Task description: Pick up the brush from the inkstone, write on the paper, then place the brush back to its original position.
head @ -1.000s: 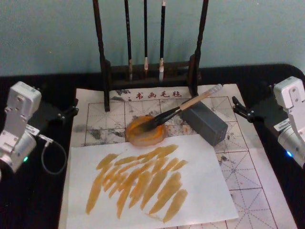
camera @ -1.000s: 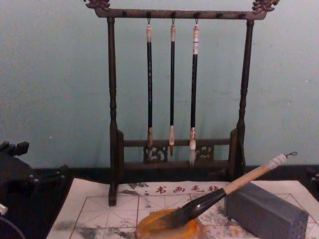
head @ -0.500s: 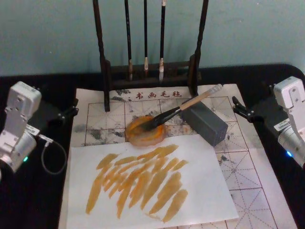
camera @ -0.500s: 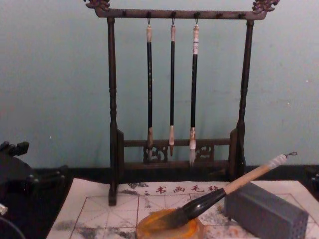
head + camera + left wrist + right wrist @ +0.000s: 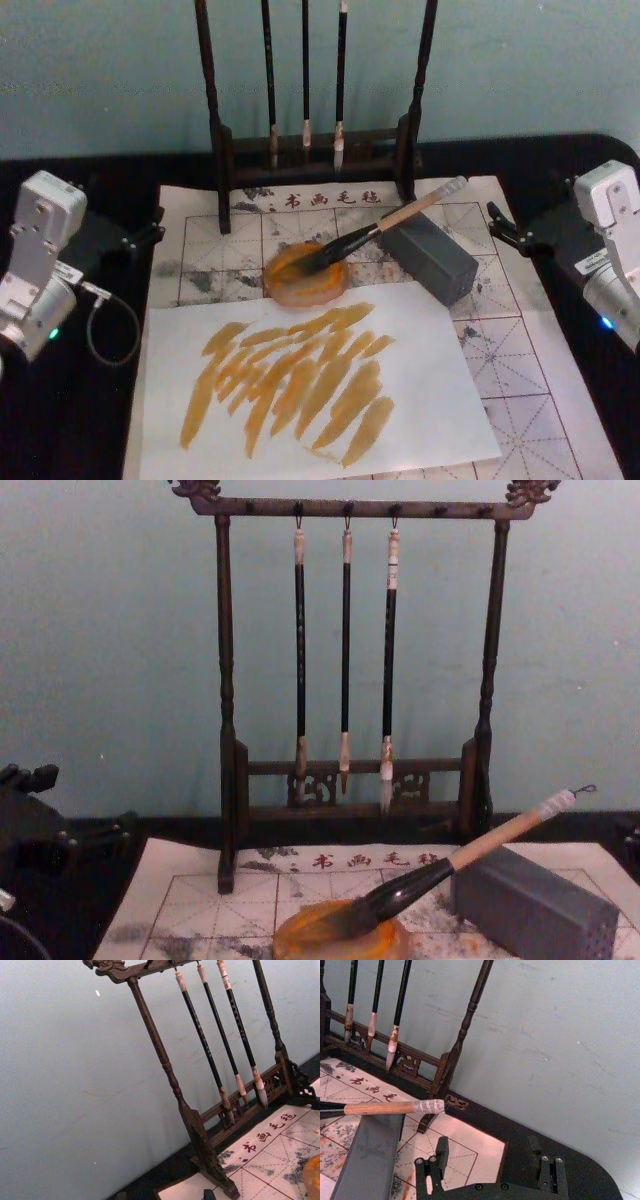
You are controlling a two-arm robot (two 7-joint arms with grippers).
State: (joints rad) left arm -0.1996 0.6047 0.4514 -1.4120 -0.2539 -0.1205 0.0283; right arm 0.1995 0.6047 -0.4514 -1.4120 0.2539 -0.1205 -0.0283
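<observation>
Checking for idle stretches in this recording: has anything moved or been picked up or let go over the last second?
Nothing visibly changed. The brush lies with its bristles in the inkstone and its handle leaning over the grey block. The left gripper and the right gripper sit at the two sides of the paper, holding nothing.

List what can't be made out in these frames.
- Brush bristles: head view, dark tip merges with a dark patch in the inkstone.
- Paper: head view, middle covered by stroked white sheet; near edge cut off by the frame.
- Inkstone front rim: chest view, cut by bottom edge.
- Left gripper, right gripper: parked at the table's sides.
</observation>
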